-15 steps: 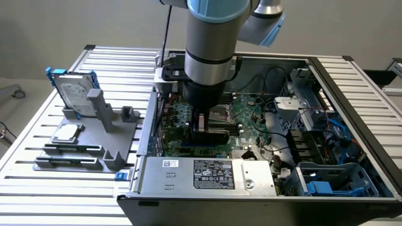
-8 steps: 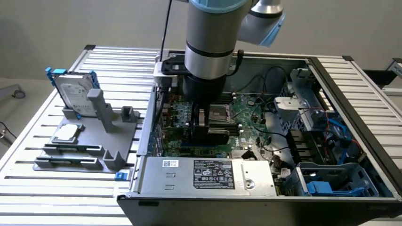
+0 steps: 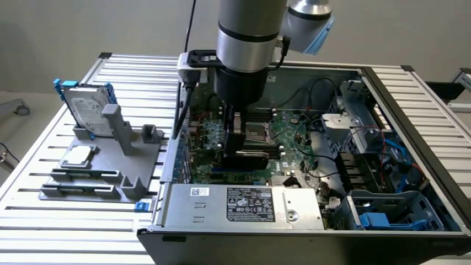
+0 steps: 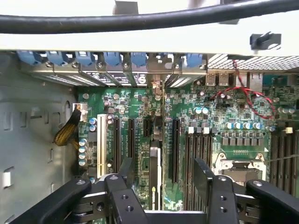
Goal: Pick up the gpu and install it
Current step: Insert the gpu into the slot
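The two black, flat-sided metal fingers [image 4: 204, 177] stand spread wide and grip nothing. They hang low inside the open grey sheet-metal computer case [image 3: 412, 110].

The gpu [image 4: 155, 177], a thin flat rectangular card with a glossy black face, stands upright on its long edge between the fingers, with a gap showing on each side. From the wrist it is seen edge-on as a narrow dark strip with green board along it. In the exterior view its smooth black face [image 3: 246, 160] shows just below the fingers. Its long axis runs parallel to the long black plastic slots [image 4: 176, 149] on the green, densely studded motherboard [image 4: 210, 116]. One end points past the fingertips toward the row of blue plastic clips [image 4: 112, 58] along the case wall. It sits in line with one slot; whether it is pressed fully home cannot be told.

Outside one finger lie more parallel slots, one of them white [image 4: 101, 149]. Outside the other lies a square metal-framed processor socket [image 4: 236, 168].

Well away from the fingers, outside the case, the ribbed aluminium desk [image 3: 44, 221] carries a grey moulded plastic holder [image 3: 96, 176]. An upright silver hard drive in a blue frame [image 3: 88, 113] and a small square silver chip [image 3: 79, 156] sit in it.
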